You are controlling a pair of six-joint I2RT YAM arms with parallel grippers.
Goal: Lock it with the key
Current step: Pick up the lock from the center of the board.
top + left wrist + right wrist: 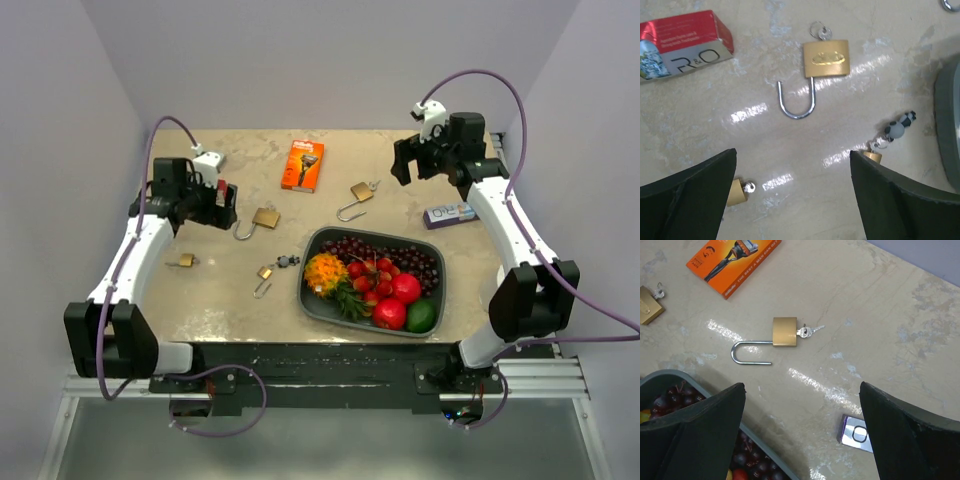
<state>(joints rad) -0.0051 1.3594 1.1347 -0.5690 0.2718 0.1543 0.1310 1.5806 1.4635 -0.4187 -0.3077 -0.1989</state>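
Left tool (792,167) and right tool (802,390) are hovering wide open, holding nothing. Padlock (784,331) is lying on the tabletop (880,315), shackle (751,353) open, key (809,331) inserted. Approach is pending; next move is likely requiring descent and shackle closure.

The top camera overlooks the whole table (220,300) from behind; the wrist cameras look closely down on the left padlock (825,59) and right padlock (784,331), both shared.

I see the beige table (220,310) carrying, from its middle: razor box (302,165) at twelve, long-shackle padlock (362,192) at one, purple box (450,214) at three, fruit tray (375,233) at five, charm padlock (264,273) at eight, small padlock (185,261) at nine, big padlock (264,218) and red box (685,42) at ten.
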